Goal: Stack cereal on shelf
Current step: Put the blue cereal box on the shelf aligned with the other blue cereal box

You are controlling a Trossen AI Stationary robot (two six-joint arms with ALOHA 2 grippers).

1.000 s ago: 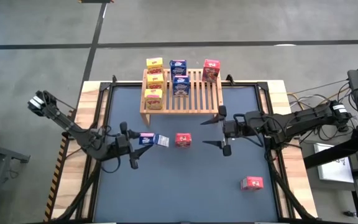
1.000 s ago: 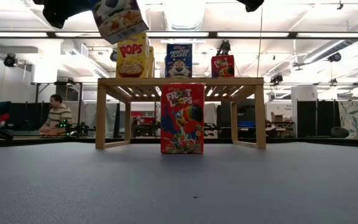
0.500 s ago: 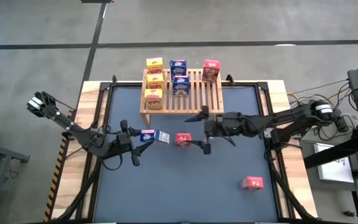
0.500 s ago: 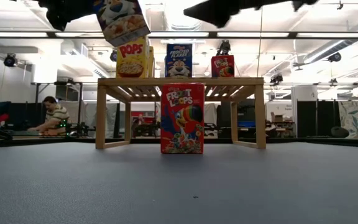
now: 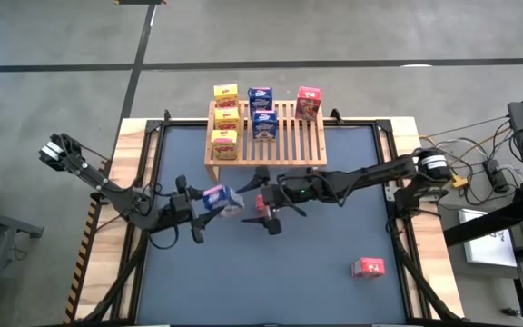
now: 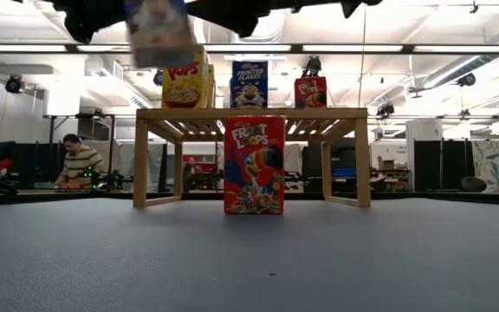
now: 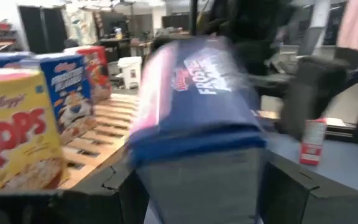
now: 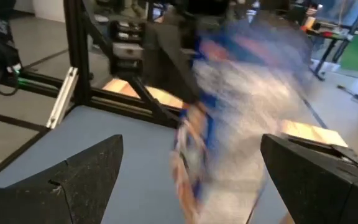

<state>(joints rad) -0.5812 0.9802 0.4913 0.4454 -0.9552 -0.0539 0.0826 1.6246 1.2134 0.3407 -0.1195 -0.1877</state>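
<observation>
On top of the shelf (image 5: 284,136), the slatted wooden rack at the table's far edge, six of the cereal boxes already stand: three yellow boxes (image 5: 224,119) in a line along its left side, two blue boxes (image 5: 261,113) next to them, and one red box (image 5: 309,103) at the back right. That puts the job about two thirds done, as I judge it, with three boxes yet to go up. One of those is the third blue box (image 5: 220,197), held off the table in the left gripper (image 5: 200,202), whose fingers are closed on the box's sides; its wrist view shows the box filling the frame between the fingers. Just beside it, the right gripper (image 5: 263,198) reaches across from the other side with its jaws spread wide and nothing held. Its wrist view looks straight at the blue box, which lies between its open fingers (image 8: 86,171), so a handover may be about to happen, though whether they touch the box I cannot tell. Under that arm a red box (image 6: 254,165) stands upright on the dark table (image 5: 198,282), in front of the shelf. Another red box (image 5: 368,267) lies well apart, toward the near right corner. Both are untouched
</observation>
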